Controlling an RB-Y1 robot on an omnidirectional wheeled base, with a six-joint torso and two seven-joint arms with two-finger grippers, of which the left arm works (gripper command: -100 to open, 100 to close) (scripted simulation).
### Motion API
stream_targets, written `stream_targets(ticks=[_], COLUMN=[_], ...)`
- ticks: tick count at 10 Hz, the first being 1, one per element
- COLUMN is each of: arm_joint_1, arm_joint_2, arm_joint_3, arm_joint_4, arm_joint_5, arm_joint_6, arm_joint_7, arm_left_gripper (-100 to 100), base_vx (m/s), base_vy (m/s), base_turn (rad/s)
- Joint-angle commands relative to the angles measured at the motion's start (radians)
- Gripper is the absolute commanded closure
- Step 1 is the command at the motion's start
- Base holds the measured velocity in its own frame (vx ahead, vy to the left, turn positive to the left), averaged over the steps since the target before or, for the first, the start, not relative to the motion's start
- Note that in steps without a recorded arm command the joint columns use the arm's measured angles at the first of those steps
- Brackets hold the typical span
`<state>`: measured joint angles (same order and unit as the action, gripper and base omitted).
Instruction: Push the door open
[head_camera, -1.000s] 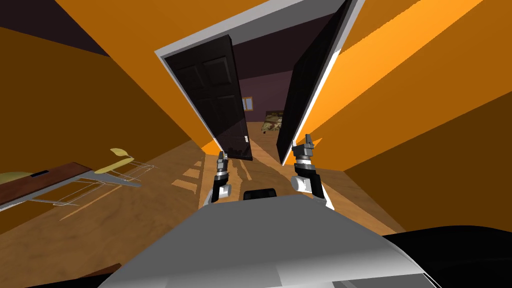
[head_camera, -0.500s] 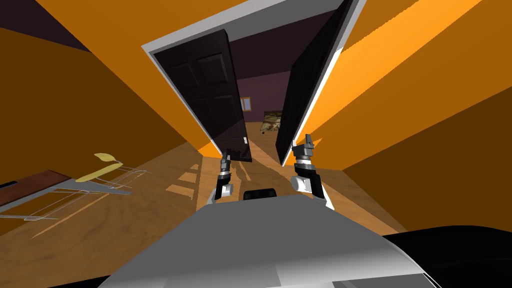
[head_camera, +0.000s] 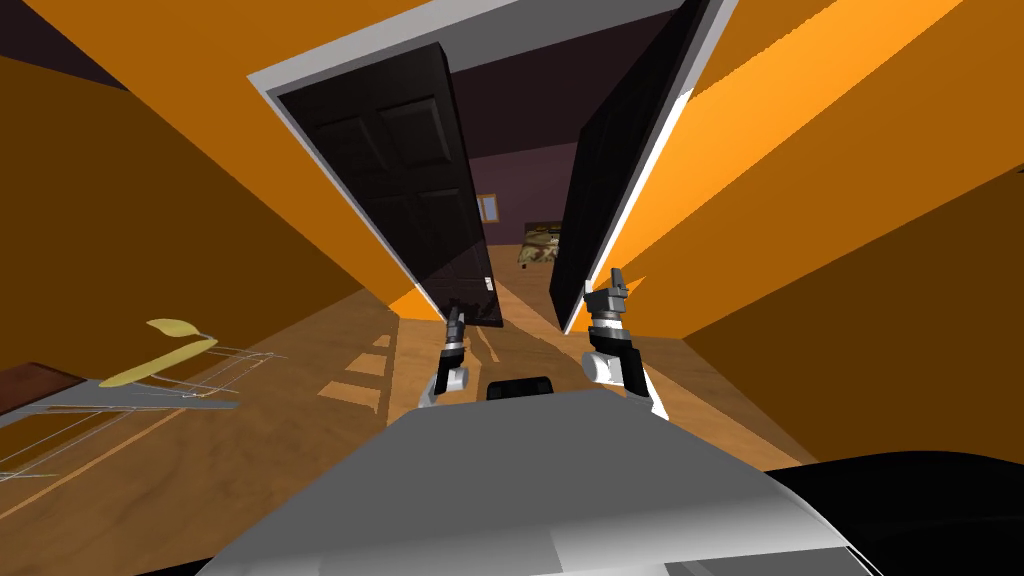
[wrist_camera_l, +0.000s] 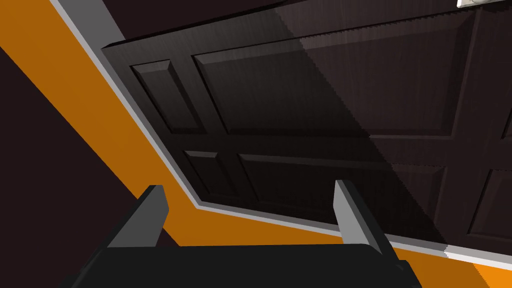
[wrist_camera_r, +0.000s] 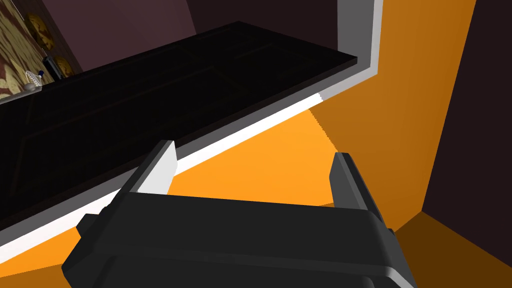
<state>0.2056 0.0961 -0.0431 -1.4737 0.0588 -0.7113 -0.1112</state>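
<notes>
A double doorway stands ahead with two dark panelled leaves. The left leaf (head_camera: 410, 180) hangs partly open in its white frame (head_camera: 330, 60); my left gripper (head_camera: 455, 318) is at its lower edge, open, with the leaf's panels (wrist_camera_l: 320, 100) close before its fingers (wrist_camera_l: 350, 210). The right leaf (head_camera: 600, 180) is swung further in. My right gripper (head_camera: 612, 283) stands open beside that leaf's frame, and the right wrist view shows the leaf (wrist_camera_r: 150, 95) and its white jamb (wrist_camera_r: 240, 135).
Orange walls (head_camera: 820, 200) flank the doorway on both sides. Through the gap lies a dim purple room with a patterned bed (head_camera: 543, 243). A low wire-frame table (head_camera: 120, 390) with a yellow thing on it stands on the wooden floor at the left.
I have moved forward and the doorway looms larger. The left gripper has reached up to the left leaf's lower edge. The table slid left in the picture; the right arm kept still.
</notes>
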Motion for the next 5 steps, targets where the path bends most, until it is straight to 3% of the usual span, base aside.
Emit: stream_targets(ticks=[1, 5], arm_joint_1=[-0.022, -0.069], arm_joint_2=[-0.003, 0.0], arm_joint_3=[-0.005, -0.014], arm_joint_4=[0.048, 0.16], arm_joint_5=[0.007, 0.026], arm_joint_6=[-0.003, -0.013], arm_joint_7=[0.0, 0.007], arm_left_gripper=[-100, -100], base_vx=[0.095, 0.09], base_vy=[0.034, 0.043], base_turn=[-0.064, -0.065])
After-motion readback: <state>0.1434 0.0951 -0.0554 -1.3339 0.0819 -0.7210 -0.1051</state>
